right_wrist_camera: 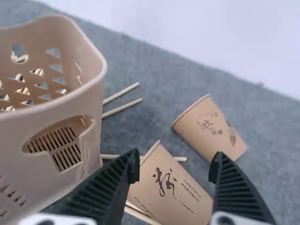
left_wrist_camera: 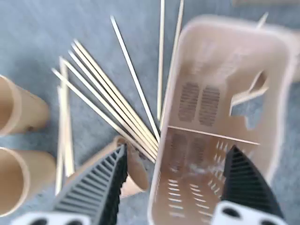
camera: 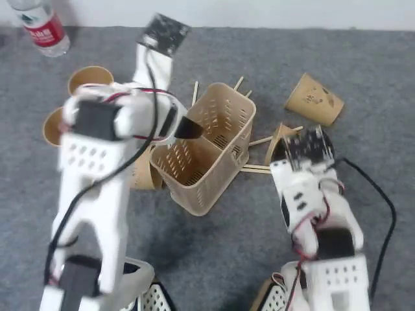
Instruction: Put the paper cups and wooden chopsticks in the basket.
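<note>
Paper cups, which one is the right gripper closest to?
The cup lying beside the basket, framed by the open right gripper; the other cup on that side lies farther off.

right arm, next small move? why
Probably lower the right pincer a little, then close on the paper cup lying just below it. Its jaws stand open and roughly straddle that cup, which lies on its side beside the basket and is not yet gripped.

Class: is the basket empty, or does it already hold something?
Empty. The basket shows only its bare slotted inside; paper cups and chopsticks lie outside on the carpet.
</note>
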Motion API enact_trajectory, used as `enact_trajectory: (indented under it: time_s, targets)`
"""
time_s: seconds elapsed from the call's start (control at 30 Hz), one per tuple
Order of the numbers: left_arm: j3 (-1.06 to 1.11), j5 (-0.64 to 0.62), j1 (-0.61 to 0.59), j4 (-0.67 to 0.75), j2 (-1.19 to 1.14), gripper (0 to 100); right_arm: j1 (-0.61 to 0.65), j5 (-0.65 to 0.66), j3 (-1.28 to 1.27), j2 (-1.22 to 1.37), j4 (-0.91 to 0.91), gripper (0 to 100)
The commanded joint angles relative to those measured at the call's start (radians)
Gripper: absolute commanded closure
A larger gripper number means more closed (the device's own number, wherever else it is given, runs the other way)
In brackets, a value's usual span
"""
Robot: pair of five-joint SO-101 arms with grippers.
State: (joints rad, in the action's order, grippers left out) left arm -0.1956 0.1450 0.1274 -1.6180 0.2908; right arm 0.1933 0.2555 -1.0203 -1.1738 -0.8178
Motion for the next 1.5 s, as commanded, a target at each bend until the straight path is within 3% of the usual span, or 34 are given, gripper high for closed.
enact_trajectory:
  time_s: [0.0,0.13,0.3,0.57,0.9,1.3,1.47]
  targets:
    - [-0.079,-0.02,-0.061,-0.041,0.203,68,-0.012,0.006,0.221,0.318,0.021,74.3]
    - [0.018,-0.043,-0.252,-0.012,0.353,68,-0.012,-0.04,0.465,0.625,-0.087,74.3]
    - [0.286,-0.044,-0.479,0.086,0.509,68,-0.01,-0.135,0.758,0.911,-0.239,74.3]
    - [0.885,-0.046,-0.678,0.365,0.746,68,-0.015,-0.149,0.914,1.115,-0.355,74.5]
    - [1.34,-0.169,-0.733,0.493,1.026,68,-0.025,-0.14,0.901,1.135,-0.407,74.5]
    - [1.475,-0.167,-0.73,0.575,1.091,68,-0.035,-0.137,0.907,1.303,-0.348,75.0]
    - [1.495,-0.167,-0.729,0.594,1.092,68,-0.137,0.029,0.907,1.303,-0.351,89.1]
